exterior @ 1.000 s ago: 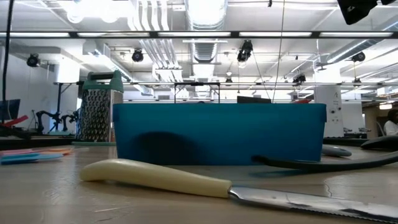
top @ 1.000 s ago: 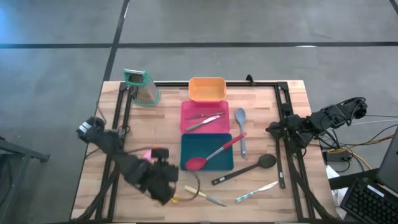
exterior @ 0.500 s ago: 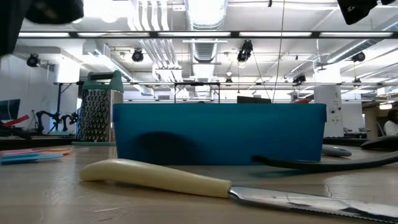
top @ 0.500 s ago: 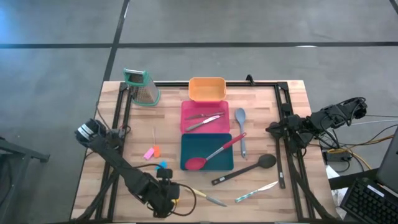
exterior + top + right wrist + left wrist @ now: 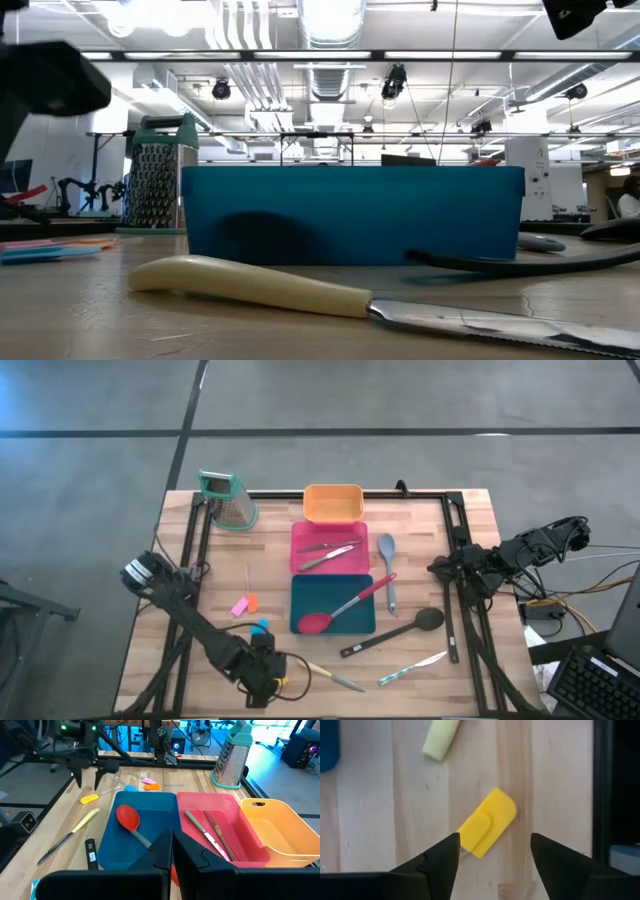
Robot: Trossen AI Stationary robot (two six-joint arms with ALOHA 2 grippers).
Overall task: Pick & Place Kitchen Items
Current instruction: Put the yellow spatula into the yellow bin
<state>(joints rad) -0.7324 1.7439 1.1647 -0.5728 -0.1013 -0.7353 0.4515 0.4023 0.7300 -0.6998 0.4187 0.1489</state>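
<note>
A small yellow spatula piece (image 5: pixel 487 822) lies flat on the wooden table near its front edge. My left gripper (image 5: pixel 492 857) hangs over it, pointing steeply down and open, with one finger on either side and clear of it. In the high view the gripper (image 5: pixel 268 682) is at the near edge, left of the cream-handled knife (image 5: pixel 330 677). The right wrist view shows the open gripper (image 5: pixel 88 781) above the yellow piece (image 5: pixel 90 798). My right gripper (image 5: pixel 172 852) is shut and empty, held up at the table's right side (image 5: pixel 500 560).
A red spoon (image 5: pixel 345 605) lies in the teal tray (image 5: pixel 305 595) and metal cutlery (image 5: pixel 328 552) in the pink tray (image 5: pixel 300 535); the orange tray (image 5: pixel 333 503) and grater (image 5: pixel 228 500) stand behind. Blue (image 5: pixel 262 625) and pink (image 5: pixel 243 605) pieces, a grey spoon (image 5: pixel 387 560), a black spoon (image 5: pixel 395 632) and a knife (image 5: pixel 412 668) lie loose.
My left gripper has come down and gone toward the table's near edge, tipping to point more steeply down, and now hangs low over the yellow piece. The pink and blue pieces that the arm covered now show. Nothing on the table has moved.
</note>
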